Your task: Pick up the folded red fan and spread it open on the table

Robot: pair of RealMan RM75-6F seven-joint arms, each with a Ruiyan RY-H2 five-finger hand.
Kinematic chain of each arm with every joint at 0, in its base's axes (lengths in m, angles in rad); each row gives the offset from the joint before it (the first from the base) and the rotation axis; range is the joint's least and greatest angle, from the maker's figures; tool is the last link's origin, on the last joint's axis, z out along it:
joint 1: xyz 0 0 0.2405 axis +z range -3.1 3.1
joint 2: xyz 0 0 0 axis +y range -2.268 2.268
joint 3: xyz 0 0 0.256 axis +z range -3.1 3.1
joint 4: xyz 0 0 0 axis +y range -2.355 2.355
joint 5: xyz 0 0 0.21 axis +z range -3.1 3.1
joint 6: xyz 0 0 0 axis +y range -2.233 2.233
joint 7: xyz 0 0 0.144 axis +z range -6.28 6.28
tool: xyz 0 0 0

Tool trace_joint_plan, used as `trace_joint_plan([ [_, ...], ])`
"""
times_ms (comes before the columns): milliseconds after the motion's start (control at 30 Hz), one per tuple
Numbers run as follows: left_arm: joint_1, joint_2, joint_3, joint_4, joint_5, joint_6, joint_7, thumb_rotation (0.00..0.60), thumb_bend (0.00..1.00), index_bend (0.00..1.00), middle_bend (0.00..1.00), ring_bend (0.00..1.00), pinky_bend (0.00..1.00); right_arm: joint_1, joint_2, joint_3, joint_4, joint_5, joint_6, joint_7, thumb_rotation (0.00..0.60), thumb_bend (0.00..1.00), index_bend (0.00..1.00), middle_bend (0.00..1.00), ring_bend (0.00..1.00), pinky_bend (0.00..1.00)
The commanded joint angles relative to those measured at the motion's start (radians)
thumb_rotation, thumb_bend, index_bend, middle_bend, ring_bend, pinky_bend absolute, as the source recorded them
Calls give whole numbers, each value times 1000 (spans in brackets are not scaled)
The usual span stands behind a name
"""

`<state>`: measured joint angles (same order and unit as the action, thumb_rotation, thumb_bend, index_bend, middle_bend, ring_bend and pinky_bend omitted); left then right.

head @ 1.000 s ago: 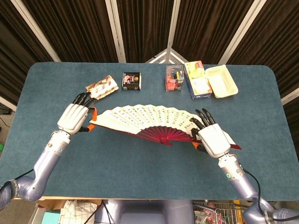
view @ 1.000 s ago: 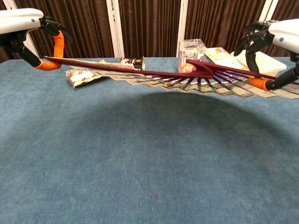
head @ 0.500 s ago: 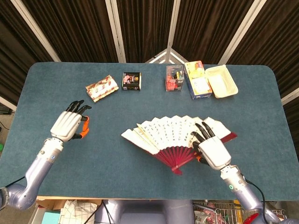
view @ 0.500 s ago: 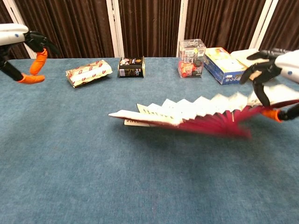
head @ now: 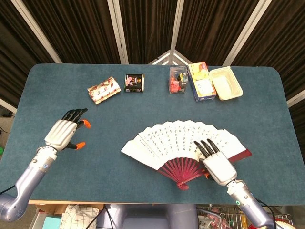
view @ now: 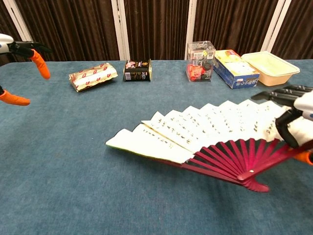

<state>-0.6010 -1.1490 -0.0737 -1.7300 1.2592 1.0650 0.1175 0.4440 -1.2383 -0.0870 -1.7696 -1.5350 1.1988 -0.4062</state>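
Observation:
The red fan [head: 176, 138] lies spread wide on the blue table [head: 143, 191], its white paper printed with text and its red ribs fanning to a pivot near the front edge. In the chest view the fan [view: 195, 129] rests on the cloth at its left end, and its right guard rises slightly. My right hand [head: 219, 164] lies over the fan's right side. In the chest view my right hand [view: 298, 105] is opening around that guard, with a curled finger above and the orange-tipped thumb below. My left hand [head: 61, 133] hovers far to the left with fingers apart and nothing in it. Only the left hand's [view: 29, 49] fingertips show in the chest view.
Along the table's back stand a red-and-white snack packet [head: 104, 89], a small black box [head: 134, 82], a clear box [head: 177, 80], a blue-and-yellow box [head: 200, 82] and a cream tray [head: 226, 83]. Bare cloth lies between my left hand and the fan.
My left hand let go of the fan's left guard and drew back to the left. The fan sank to the table and spread wider, while my right hand came nearer the front edge.

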Motion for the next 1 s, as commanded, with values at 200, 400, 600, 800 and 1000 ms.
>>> trace_joint_plan([
  [200, 28, 35, 0, -8, 41, 29, -36, 600, 165, 142, 0, 0, 0, -13, 33, -22, -25, 31, -51, -189, 600, 212, 0, 0, 0, 0],
  [400, 51, 59, 2, -18, 60, 49, -51, 600, 155, 122, 0, 0, 0, -1, 67, -25, -53, 47, -95, -260, 600, 198, 0, 0, 0, 0],
  [600, 84, 85, 16, -34, 95, 81, -63, 600, 155, 112, 0, 0, 0, -18, 81, -21, -76, 78, -90, -294, 600, 196, 0, 0, 0, 0],
  [800, 166, 116, 50, -68, 162, 192, -75, 600, 146, 70, 0, 0, 0, -95, 52, -1, -62, 70, 38, -171, 600, 196, 0, 0, 0, 0],
  [1000, 333, 153, 144, -80, 267, 378, -106, 600, 129, 26, 0, 0, 0, -232, 32, -16, -12, 0, 245, 56, 600, 195, 0, 0, 0, 0],
])
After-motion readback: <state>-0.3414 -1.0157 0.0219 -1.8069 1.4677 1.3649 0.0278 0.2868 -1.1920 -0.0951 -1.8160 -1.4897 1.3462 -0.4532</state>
